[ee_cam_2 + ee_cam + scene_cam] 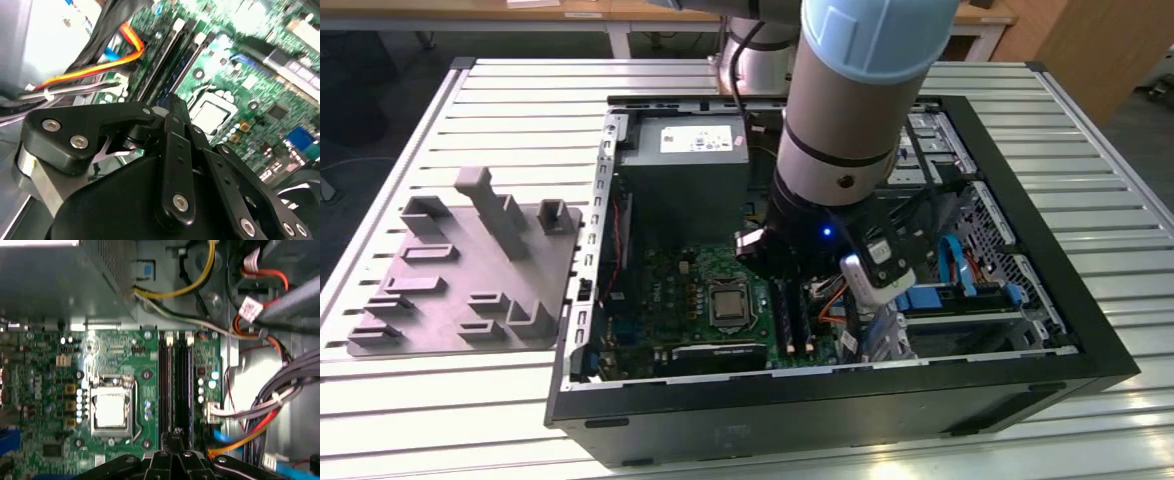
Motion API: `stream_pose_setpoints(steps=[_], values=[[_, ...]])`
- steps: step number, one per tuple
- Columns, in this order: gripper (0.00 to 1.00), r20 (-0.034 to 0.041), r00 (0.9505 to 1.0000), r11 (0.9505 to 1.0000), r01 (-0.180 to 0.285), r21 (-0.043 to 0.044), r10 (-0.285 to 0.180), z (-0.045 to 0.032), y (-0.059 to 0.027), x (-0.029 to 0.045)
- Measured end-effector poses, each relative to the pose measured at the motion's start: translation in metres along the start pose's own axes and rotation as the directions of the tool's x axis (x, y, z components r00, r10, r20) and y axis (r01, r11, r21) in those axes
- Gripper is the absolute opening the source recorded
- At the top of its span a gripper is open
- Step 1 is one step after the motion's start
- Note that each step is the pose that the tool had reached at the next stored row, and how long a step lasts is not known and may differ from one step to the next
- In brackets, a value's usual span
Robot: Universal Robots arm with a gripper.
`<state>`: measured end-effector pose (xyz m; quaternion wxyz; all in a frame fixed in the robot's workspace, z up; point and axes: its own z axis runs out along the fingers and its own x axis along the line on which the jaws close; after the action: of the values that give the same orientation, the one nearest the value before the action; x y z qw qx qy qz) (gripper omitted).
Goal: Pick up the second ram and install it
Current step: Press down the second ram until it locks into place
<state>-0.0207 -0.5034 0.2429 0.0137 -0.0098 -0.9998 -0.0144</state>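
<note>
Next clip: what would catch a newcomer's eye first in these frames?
The big robot arm reaching down into the open computer case on the slatted table dominates the exterior view. Next comes the green motherboard with its silvery CPU socket, and the gripper poised right over the dark RAM slots beside it. A grey fixture tray sits at the exterior view's left of the case.
</note>
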Motion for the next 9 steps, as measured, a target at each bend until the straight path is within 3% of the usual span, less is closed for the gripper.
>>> stream_pose_setpoints(steps=[5,9], values=[[0.1,-0.0001,1.0,1.0,0.0,0.0003,0.0,-0.0012,0.0057,0.0001],[0.1,0.0,1.0,1.0,0.0,0.0,0.0,-0.011,0.0063,0.0004]])
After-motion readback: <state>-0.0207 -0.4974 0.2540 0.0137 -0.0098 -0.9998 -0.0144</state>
